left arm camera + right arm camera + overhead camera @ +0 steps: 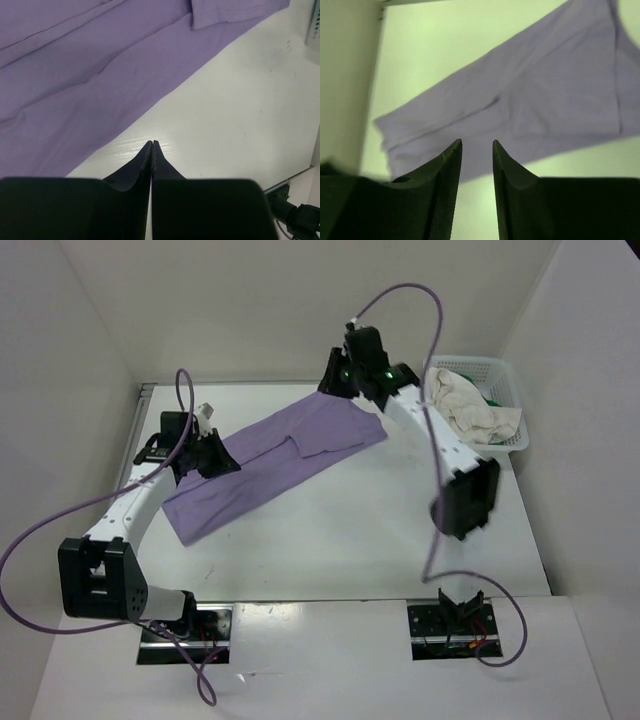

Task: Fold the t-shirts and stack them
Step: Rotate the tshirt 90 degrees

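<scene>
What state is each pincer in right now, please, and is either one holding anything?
Left pincer: closed, holding nothing.
Right pincer: open, holding nothing.

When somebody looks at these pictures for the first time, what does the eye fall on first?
The lavender-purple t-shirt lies as a long folded strip diagonally across the white table. At the back right, a white lattice basket holds the cream-white t-shirt, with a bit of green cloth beside it.
</scene>
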`<action>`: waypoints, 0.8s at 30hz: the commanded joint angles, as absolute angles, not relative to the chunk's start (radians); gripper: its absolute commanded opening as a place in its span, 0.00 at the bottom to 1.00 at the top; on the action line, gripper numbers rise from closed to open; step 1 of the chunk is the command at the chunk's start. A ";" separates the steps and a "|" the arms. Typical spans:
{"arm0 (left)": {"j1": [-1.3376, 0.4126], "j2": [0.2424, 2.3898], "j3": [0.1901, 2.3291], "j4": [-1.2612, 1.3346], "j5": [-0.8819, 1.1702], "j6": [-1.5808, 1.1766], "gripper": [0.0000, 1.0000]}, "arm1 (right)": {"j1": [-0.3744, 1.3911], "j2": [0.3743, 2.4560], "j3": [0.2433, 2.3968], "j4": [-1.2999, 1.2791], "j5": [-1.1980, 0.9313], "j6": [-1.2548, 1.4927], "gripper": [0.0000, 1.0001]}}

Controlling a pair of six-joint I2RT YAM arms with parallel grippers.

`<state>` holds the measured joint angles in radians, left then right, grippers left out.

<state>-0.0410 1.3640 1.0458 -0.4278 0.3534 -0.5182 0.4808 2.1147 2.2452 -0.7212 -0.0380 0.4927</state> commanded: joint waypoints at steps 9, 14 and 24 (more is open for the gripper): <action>0.052 1.308 1.043 -0.433 0.393 -0.471 0.00 | 0.902 1.783 1.324 -0.121 -0.023 0.801 0.01; 0.101 1.308 1.008 -0.400 0.393 -0.508 0.02 | 0.992 1.966 1.374 0.018 -0.046 0.945 0.20; 0.127 1.365 0.979 -0.347 0.411 -0.526 0.08 | 1.031 2.226 1.451 0.052 0.053 1.202 0.47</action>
<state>0.1223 1.3453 0.9871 -0.3965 0.3817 -0.5091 1.0145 2.1674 1.4155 0.0143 -0.0406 1.1023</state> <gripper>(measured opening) 0.077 0.455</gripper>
